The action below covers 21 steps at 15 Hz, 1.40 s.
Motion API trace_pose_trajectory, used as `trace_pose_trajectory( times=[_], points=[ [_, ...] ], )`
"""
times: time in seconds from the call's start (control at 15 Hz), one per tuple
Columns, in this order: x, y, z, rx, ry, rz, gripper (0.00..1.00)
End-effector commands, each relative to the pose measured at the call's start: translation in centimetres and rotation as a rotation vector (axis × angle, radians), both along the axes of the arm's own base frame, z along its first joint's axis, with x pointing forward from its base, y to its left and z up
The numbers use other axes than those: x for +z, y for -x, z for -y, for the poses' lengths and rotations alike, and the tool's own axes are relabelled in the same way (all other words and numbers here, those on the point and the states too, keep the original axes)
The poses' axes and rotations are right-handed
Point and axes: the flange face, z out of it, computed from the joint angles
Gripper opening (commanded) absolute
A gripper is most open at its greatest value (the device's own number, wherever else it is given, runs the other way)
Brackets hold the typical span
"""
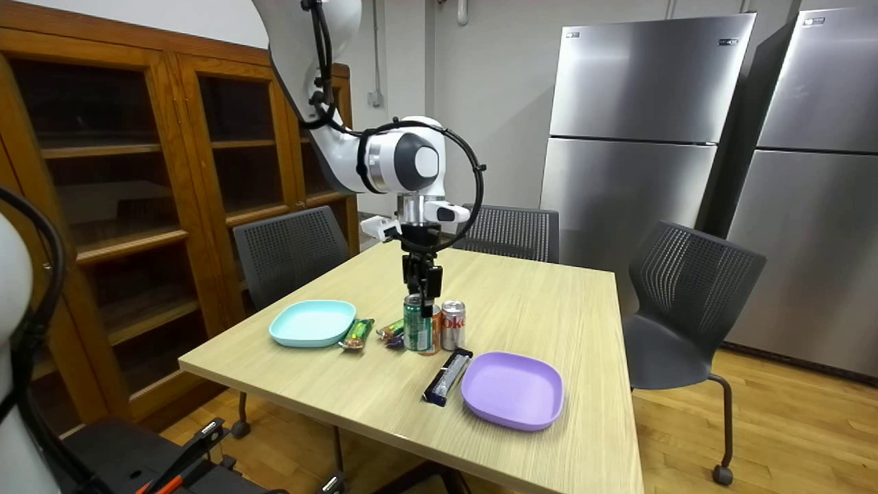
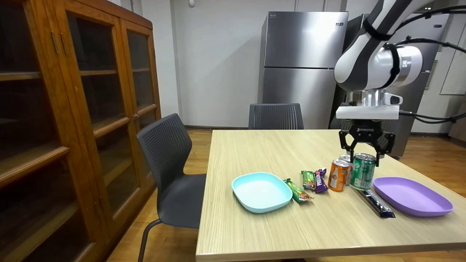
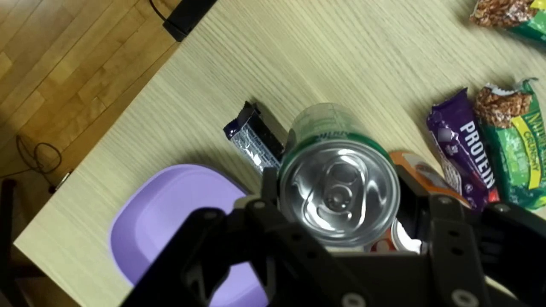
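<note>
My gripper (image 2: 364, 158) is shut on a green soda can, with one finger on each side near its top. The green can (image 2: 362, 175) is upright and appears raised a little above the table; it also shows in the wrist view (image 3: 339, 192). An orange can (image 2: 337, 177) stands close beside it. A silver Diet Coke can (image 1: 453, 326) stands just behind and is partly hidden in an exterior view. A dark-wrapped bar (image 3: 256, 145) lies on the table between the cans and the purple plate (image 1: 513, 391).
A light blue plate (image 2: 262, 193) sits on the wooden table (image 2: 255, 236). A purple protein bar (image 3: 463, 149) and two green granola packets, both in the wrist view (image 3: 518, 145), lie between that plate and the cans. Chairs (image 1: 686, 309) surround the table; a wooden cabinet and refrigerators stand behind.
</note>
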Motion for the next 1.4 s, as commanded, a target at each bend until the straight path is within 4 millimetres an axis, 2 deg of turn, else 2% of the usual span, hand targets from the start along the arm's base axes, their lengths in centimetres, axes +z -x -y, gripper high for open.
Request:
trace_pose_trajectory(
  times=[0.0, 0.67, 1.0, 1.33],
  points=[
    [2.7, 0.5, 3.0, -0.122, -0.009, 0.03, 0.4],
    [2.6, 0.9, 13.2, -0.424, 0.011, 0.102, 0.4],
    [0.9, 0.6, 17.6, -0.584, 0.023, 0.13, 0.4],
    [-1.0, -0.3, 20.8, -0.709, 0.058, 0.149, 0.4]
  ],
)
